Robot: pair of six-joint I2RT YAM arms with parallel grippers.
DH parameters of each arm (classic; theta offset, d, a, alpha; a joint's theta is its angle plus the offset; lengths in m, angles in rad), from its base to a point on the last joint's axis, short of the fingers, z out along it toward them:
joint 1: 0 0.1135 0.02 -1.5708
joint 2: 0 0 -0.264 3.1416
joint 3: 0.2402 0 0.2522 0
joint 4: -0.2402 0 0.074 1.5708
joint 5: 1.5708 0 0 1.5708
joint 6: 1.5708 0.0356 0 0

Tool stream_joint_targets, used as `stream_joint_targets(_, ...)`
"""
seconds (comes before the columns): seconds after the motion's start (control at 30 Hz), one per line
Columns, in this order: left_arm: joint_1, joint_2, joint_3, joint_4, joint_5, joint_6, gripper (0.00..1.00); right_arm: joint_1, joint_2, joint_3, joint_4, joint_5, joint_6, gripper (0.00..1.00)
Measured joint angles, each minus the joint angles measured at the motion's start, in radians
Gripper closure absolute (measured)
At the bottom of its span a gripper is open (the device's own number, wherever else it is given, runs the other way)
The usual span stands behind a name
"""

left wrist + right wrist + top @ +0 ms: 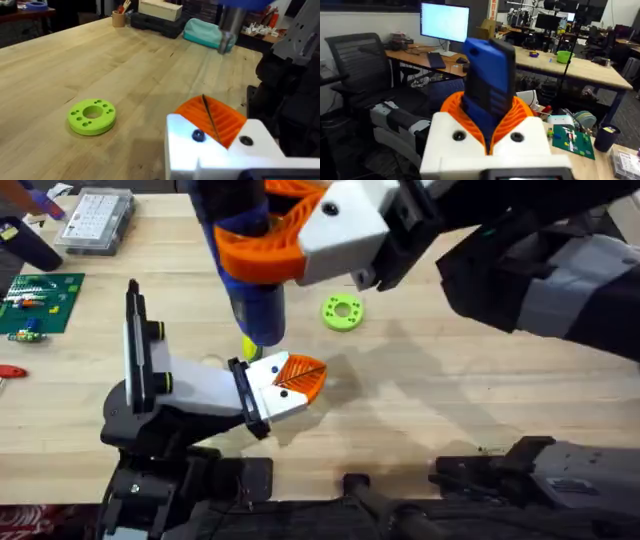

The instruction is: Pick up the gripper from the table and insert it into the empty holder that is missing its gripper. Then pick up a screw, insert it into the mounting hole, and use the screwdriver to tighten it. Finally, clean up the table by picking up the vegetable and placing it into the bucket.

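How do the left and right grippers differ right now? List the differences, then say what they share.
1. The right gripper is clamped on the blue screwdriver, held upright. The left gripper has its pads pressed together with nothing visible between them.
2. The right gripper is raised close under the overhead camera. The left gripper sits low over the table.

Both have white bodies with orange ribbed pads.

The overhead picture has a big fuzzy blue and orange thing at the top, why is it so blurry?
In the overhead view, the right gripper holding the screwdriver sits close under the camera, so it looks large and soft, while the green ring on the table is sharp. In the left wrist view the screwdriver is also smeared. In the right wrist view it looks clearer.
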Motion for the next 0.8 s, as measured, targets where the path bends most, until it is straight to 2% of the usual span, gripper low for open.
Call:
stream_joint_targets(0.53,0.000,0.000,0.000,0.000,0.000,0.000,0.997,0.000,0.056,-0.004,-0.005,-0.003,-0.013,0.977)
stream_joint_targets(0.8,0.000,0.000,0.000,0.000,0.000,0.000,0.997,0.001,0.056,-0.043,0.018,-0.003,-0.014,0.977)
